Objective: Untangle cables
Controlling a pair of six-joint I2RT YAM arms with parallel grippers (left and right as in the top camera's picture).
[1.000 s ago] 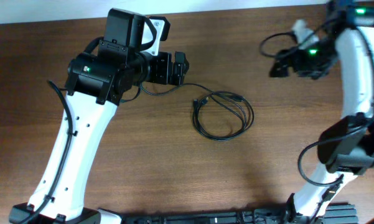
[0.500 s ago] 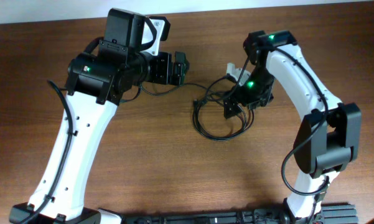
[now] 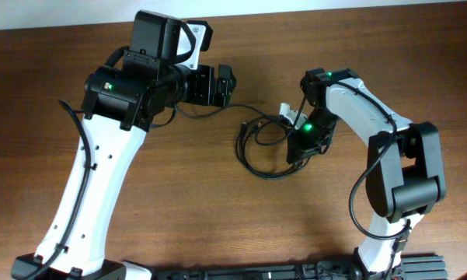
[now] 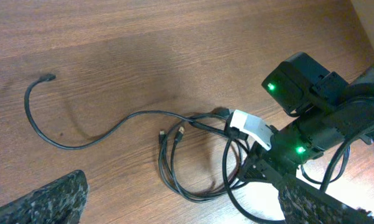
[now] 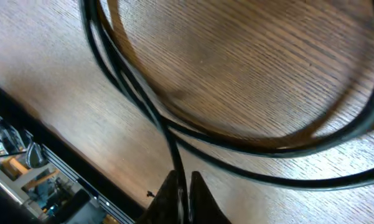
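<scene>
The cables (image 3: 266, 148) are thin black cords lying in a loose coil on the wooden table, just right of its middle. One strand (image 4: 81, 143) trails left to a small plug (image 4: 48, 78). My right gripper (image 3: 296, 152) is down at the coil's right side. In the right wrist view its tips (image 5: 182, 185) are shut on one cable strand (image 5: 172, 146), which runs out between them. My left gripper (image 3: 228, 85) hangs open above the table, up and left of the coil. Its speckled fingers (image 4: 50, 199) frame the coil (image 4: 193, 165) from above with nothing between them.
The table's far edge (image 3: 295, 11) meets a white surface behind the left arm. A dark rail with equipment (image 3: 295, 272) runs along the near edge. The right arm's own thick black wire (image 3: 371, 183) loops beside its base.
The right arm swung in from the far right corner to the coil and shut on a strand. The coil has shifted slightly left. The left arm has not moved.
</scene>
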